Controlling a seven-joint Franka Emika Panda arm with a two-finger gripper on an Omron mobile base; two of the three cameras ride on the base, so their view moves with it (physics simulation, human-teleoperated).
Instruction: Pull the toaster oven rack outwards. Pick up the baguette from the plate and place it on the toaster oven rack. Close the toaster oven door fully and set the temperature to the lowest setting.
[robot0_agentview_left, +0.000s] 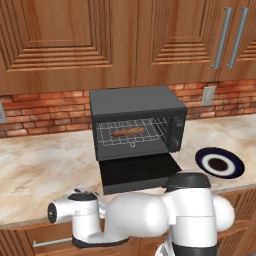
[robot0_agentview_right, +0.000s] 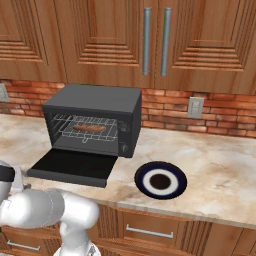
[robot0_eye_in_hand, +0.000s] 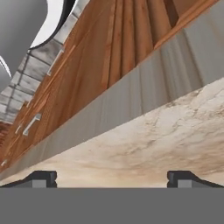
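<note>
Claw (robot0_eye_in_hand: 112, 178) low at tabletop's (robot0_agentview_left: 45, 165) front edge, black tips spread wide, gripping nothing; exact height hard to judge. Round navy-rimmed white plate (robot0_agentview_left: 219, 162) bare, near front edge. Flat black glass door (robot0_agentview_left: 139, 171) folded down. Slim brown baguette (robot0_agentview_left: 127, 132) lies on silver wire rack (robot0_agentview_left: 131, 132) inside boxy dark grey toaster oven (robot0_agentview_left: 135, 122), near tabletop's back edge.

Arm (robot0_agentview_left: 150, 215) folded low, its white links lying level and its wrist end pointing to the robot's left. Claw (robot0_eye_in_hand: 112, 179) open: fingertips (robot0_eye_in_hand: 41, 178) wide apart, nothing between them. Hand camera faces the worktop (robot0_eye_in_hand: 166, 131) edge from close, rolled.
</note>
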